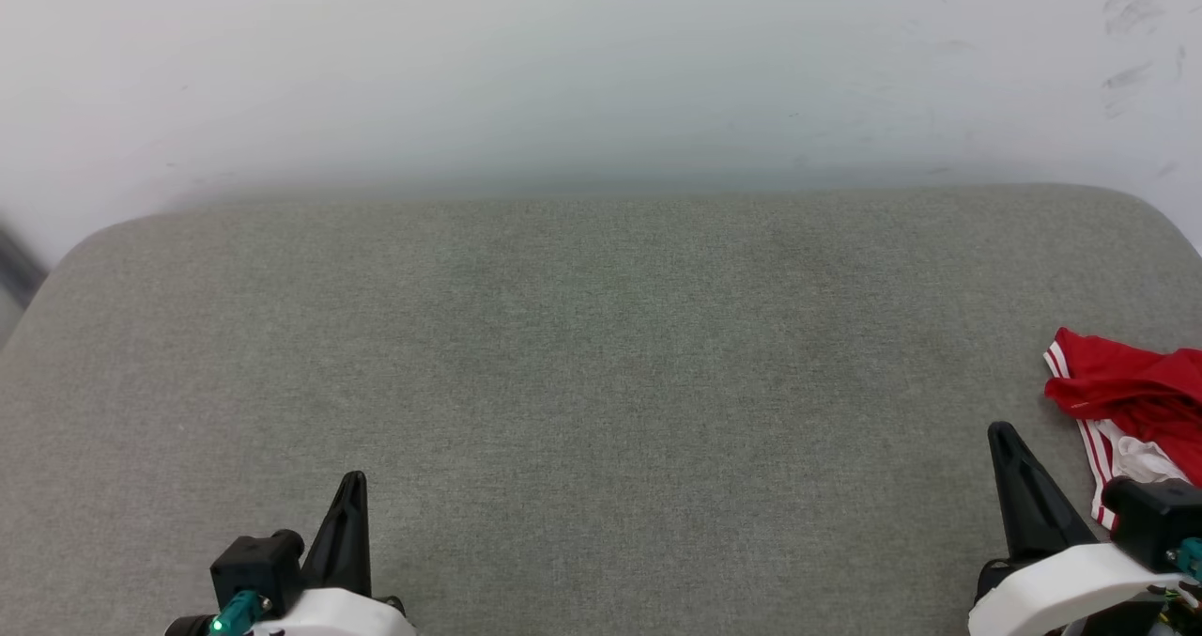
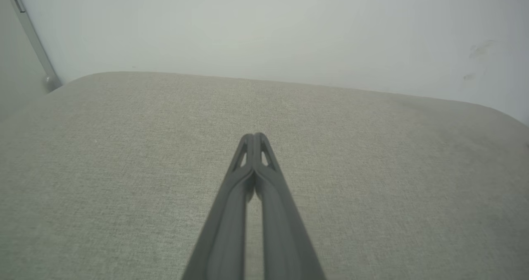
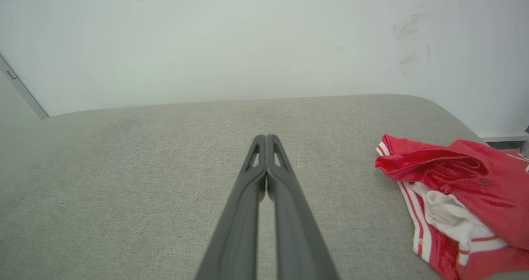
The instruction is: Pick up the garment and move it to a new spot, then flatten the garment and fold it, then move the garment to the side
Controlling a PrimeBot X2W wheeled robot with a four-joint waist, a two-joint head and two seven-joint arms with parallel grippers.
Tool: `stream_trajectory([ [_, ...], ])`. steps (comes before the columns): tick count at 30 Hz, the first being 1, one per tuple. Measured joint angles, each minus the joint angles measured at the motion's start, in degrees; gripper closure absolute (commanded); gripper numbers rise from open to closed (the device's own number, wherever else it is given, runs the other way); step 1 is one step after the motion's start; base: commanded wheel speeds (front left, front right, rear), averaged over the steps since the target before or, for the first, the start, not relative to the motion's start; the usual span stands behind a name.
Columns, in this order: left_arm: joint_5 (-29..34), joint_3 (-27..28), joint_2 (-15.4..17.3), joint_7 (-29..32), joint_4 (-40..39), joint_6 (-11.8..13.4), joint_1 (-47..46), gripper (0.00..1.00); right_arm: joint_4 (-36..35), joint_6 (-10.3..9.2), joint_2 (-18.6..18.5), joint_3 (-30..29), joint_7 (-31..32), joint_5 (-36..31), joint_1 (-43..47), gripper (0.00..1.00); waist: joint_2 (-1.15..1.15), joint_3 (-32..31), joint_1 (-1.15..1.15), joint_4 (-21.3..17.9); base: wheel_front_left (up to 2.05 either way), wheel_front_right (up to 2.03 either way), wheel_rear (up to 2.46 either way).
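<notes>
The garment (image 1: 1132,392) lies crumpled in a heap at the right edge of the grey upholstered cushion (image 1: 582,354), partly cut off by the border of the head view. In the right wrist view the garment (image 3: 463,180) shows red cloth bunched on top with white fabric tucked under it. Its long axis runs roughly from the cushion's far side towards its near side, along that right edge. A red-and-white striped trim runs down the side facing the cushion's middle, and a striped corner points towards the cushion's far edge. The left end effector (image 1: 352,486) is over the cushion's near left part. In its own wrist view the left end effector (image 2: 254,136) has both fingers pressed together with nothing between them. The right end effector (image 1: 1000,432) is over the cushion's near right part, just beside the garment but apart from it. Its fingers (image 3: 265,137) are likewise closed tip to tip and empty. Both point towards the cushion's far edge, where a pale wall (image 1: 601,72) rises.
</notes>
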Motion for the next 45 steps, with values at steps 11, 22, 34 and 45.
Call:
stream_trajectory([
  [11, -10.96, 4.34, -2.67, 3.26, 1.40, -4.04, -0.44, 1.00, 3.32, -0.01, 0.00, -0.33, 0.45, 14.51, -0.77, 1.00, 0.00, 0.12, 0.00, 0.16, 0.00, 0.00, 0.00],
  [22, -19.00, 7.65, -4.58, 5.59, 2.67, -6.99, -1.44, 1.00, 5.75, -0.01, 0.00, -0.62, 0.94, 25.19, -2.53, 1.00, 0.00, 0.21, 0.01, 0.29, 0.00, 0.00, 0.00],
  [34, -26.60, 11.01, -6.49, 7.97, 3.45, -9.73, -2.49, 1.00, 7.99, -0.01, 0.00, -0.92, 1.29, 35.46, -4.14, 1.00, 0.00, 0.32, 0.01, 0.43, 0.00, 0.00, 0.00],
  [45, -32.74, 13.69, -8.26, 9.91, 4.13, -12.01, -3.00, 1.00, 9.90, -0.02, 0.00, -1.18, 1.54, 43.72, -5.35, 1.00, 0.00, 0.43, 0.01, 0.56, 0.00, 0.00, 0.00],
])
